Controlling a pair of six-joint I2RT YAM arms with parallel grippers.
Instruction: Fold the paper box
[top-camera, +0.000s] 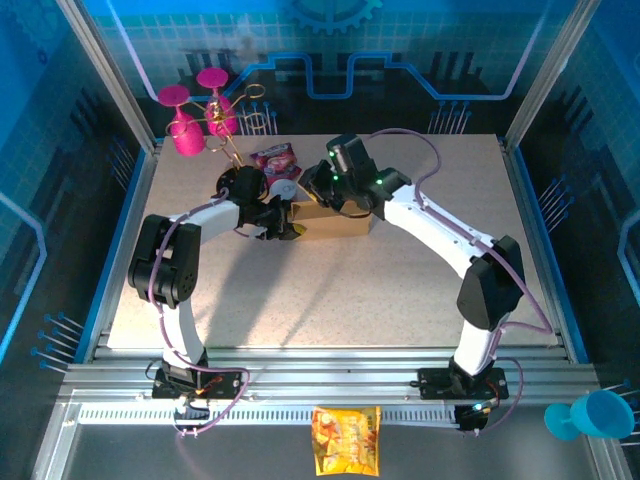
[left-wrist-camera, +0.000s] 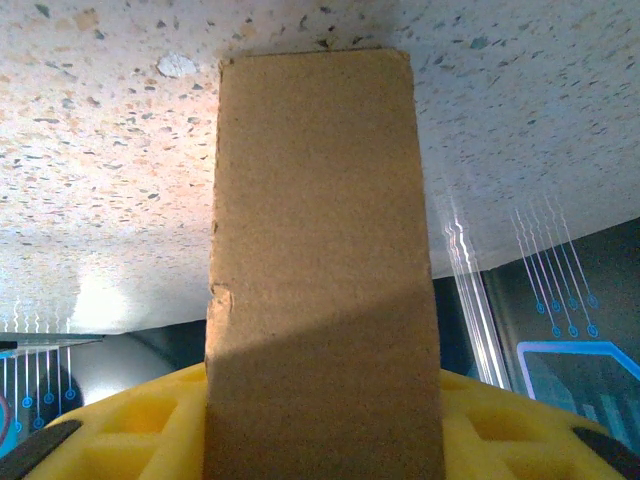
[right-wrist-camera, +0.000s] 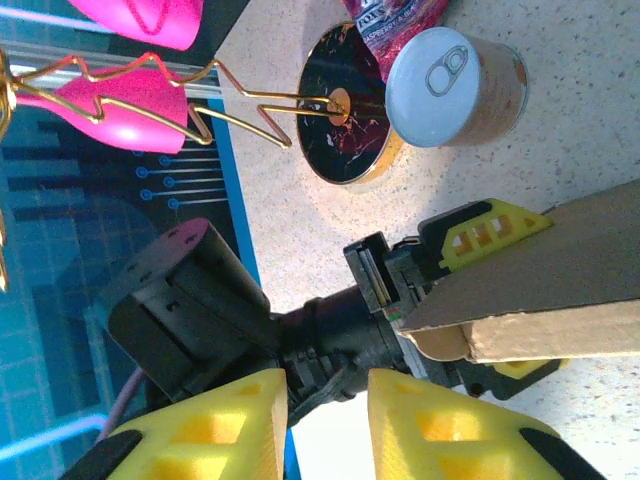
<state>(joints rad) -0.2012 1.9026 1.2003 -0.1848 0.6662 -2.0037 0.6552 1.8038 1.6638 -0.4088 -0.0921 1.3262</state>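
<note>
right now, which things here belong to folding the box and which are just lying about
In the job: paper box, left pincer shut on it, right pincer mostly shut.
Lying about: pink glasses, can, snack packet, blue cup.

White tubular left arm (top-camera: 183, 320) and right arm (top-camera: 440, 225), bulky black joints, thin lilac cables (right-wrist-camera: 127, 398); right gripper (right-wrist-camera: 328, 425) has yellow lattice-cut fingers (right-wrist-camera: 450, 430).

I'm in a robot lab cell. Aluminium rails (top-camera: 330, 385) frame the speckled table (top-camera: 350, 290); blue circuit-print panels (top-camera: 420, 50) enclose it.
</note>
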